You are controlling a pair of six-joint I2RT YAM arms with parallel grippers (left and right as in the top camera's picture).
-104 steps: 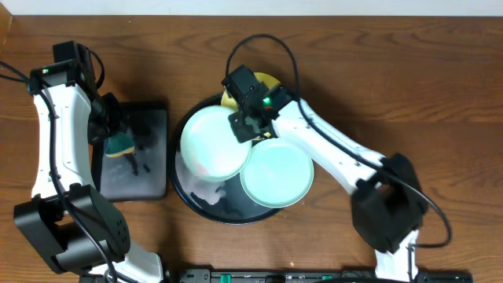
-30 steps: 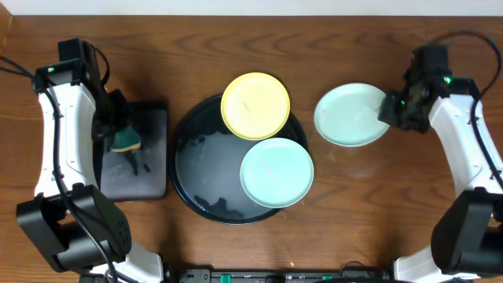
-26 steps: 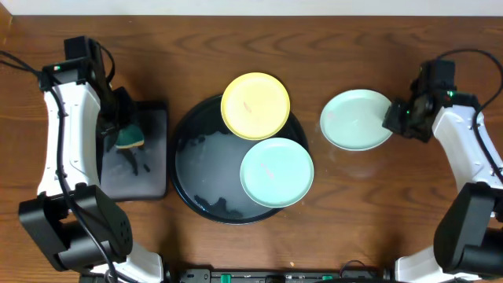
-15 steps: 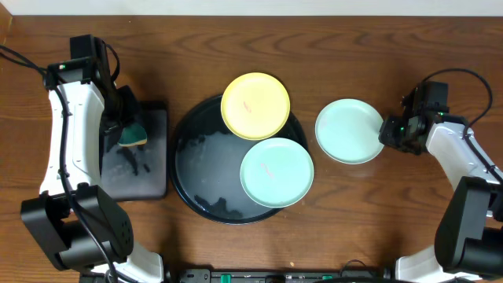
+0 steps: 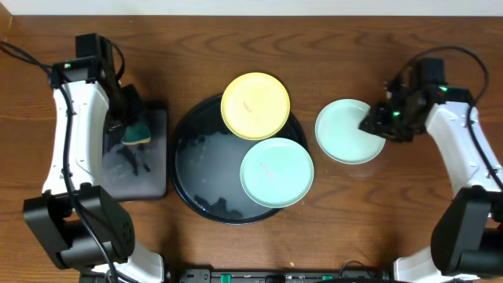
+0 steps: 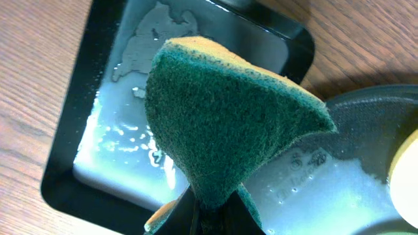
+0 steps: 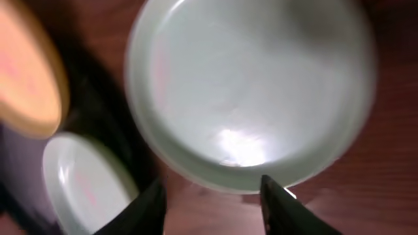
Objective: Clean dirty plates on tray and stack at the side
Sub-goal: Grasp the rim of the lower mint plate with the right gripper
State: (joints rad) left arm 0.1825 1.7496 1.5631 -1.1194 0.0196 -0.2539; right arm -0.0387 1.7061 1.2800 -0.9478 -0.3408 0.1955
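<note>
The round black tray (image 5: pixel 196 173) holds soapy water. A pale yellow plate (image 5: pixel 255 105) rests on its far rim, and a mint plate (image 5: pixel 277 172) lies at its right side. Another mint plate (image 5: pixel 344 134) lies flat on the table to the right of the tray. My right gripper (image 5: pixel 377 123) hovers over that plate's right edge. In the right wrist view this gripper (image 7: pixel 212 199) is open with nothing between its fingers, and the plate (image 7: pixel 255 91) lies just beyond the tips. My left gripper (image 6: pixel 215 215) is shut on a green and yellow sponge (image 6: pixel 222 124).
A smaller black rectangular tray (image 5: pixel 134 177) with foamy water sits left of the round tray, under the sponge (image 5: pixel 139 134). The left wrist view shows its wall (image 6: pixel 65 176) and the round tray's rim (image 6: pixel 366 104). Bare wooden table (image 5: pixel 346 212) lies in front of the right plate.
My right gripper carried a mint plate from the tray to the table on the right, set it down and opened off it. The left arm shifted slightly with the sponge.
</note>
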